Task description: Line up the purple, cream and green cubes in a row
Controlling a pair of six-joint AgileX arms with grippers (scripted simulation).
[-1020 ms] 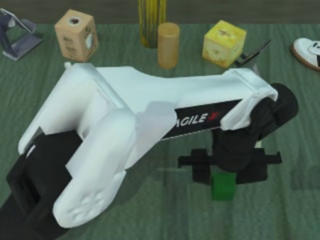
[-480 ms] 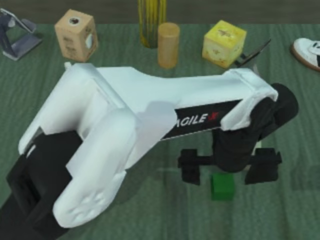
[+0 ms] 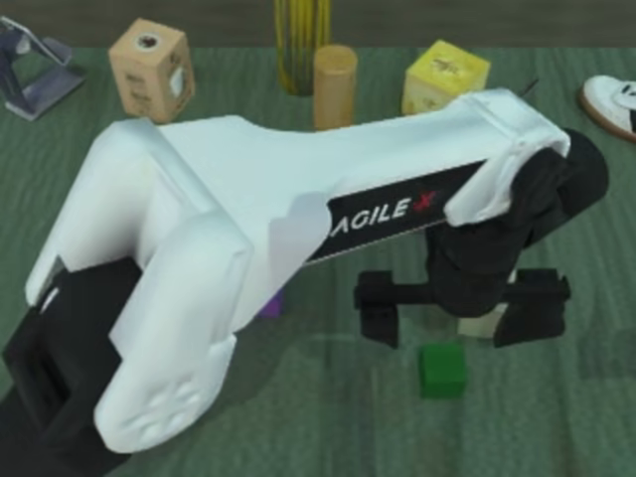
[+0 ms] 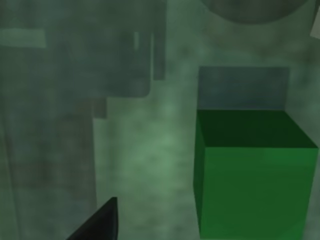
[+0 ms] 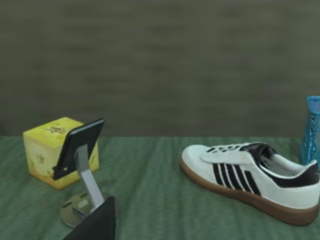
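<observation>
Your left gripper (image 3: 462, 316) hangs with fingers spread apart and empty above the bench (image 3: 556, 417), the green cube (image 3: 441, 370) resting just below them toward the near edge.

Three plain cubes: one green cube (image 3: 441, 370), one cream cube (image 3: 480, 325) mostly hidden under the left gripper (image 3: 462, 310), one purple cube (image 3: 271, 303) showing only a corner. One yellow printed cube (image 3: 444, 74). One tan carton (image 3: 151, 70). One tan cylinder (image 3: 335, 85). One sneaker (image 5: 250, 175). Two stands: grey (image 3: 32, 70), black-topped (image 5: 81, 170). One blue object (image 5: 312, 130), partly seen.
</observation>
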